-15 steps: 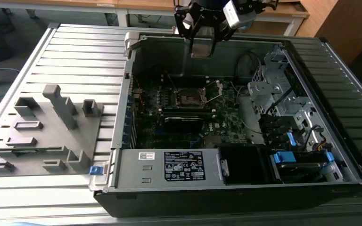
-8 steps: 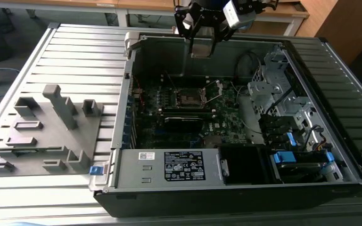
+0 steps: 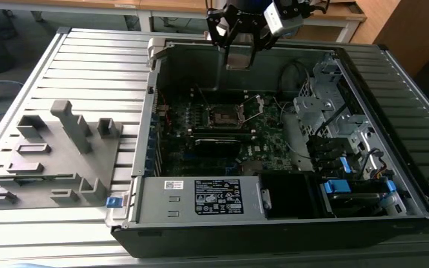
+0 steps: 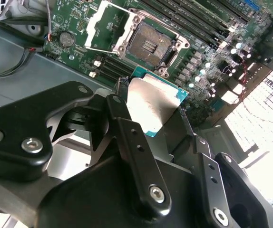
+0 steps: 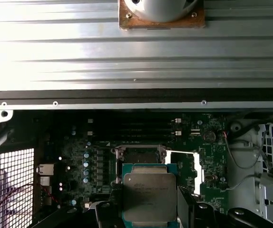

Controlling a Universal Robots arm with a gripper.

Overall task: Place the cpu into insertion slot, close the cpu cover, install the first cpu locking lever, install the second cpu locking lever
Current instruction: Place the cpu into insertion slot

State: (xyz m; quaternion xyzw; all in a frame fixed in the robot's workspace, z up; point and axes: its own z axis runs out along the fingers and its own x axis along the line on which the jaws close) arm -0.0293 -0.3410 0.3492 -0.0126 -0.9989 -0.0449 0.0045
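My claw [image 3: 238, 60] was closed on the chip [image 4: 151, 108], pinching it by two opposite edges. Its dull metal top showed bare between the fingers [image 4: 129, 133]. The chip hung in the air above the open computer case [image 3: 155, 84] and touched nothing but the claw.

The socket [image 4: 151, 45] lay open below the claw, well apart from the chip and, as far as I could judge, not straight under it. The cover [image 4: 98, 23] stood swung up just beside the socket, out of the way.

To do this step well, I reckoned the chip had to stay flat, with its corners squared to the socket's rim. It should come straight down and settle under its own weight without any push. The contacts in that recess looked fine enough to bend. The long memory slots [image 4: 198, 23] ran close beside the socket, and loose cables [image 3: 296, 72] hung near the claw's path, so there was little room to drift.

The case rested on a slatted metal bench [image 3: 87, 61]. A grey rack of blocks [image 3: 58, 156] sat on it well away from the claw, outside the case. Wooden furniture [image 3: 397, 28] stood beyond the bench.
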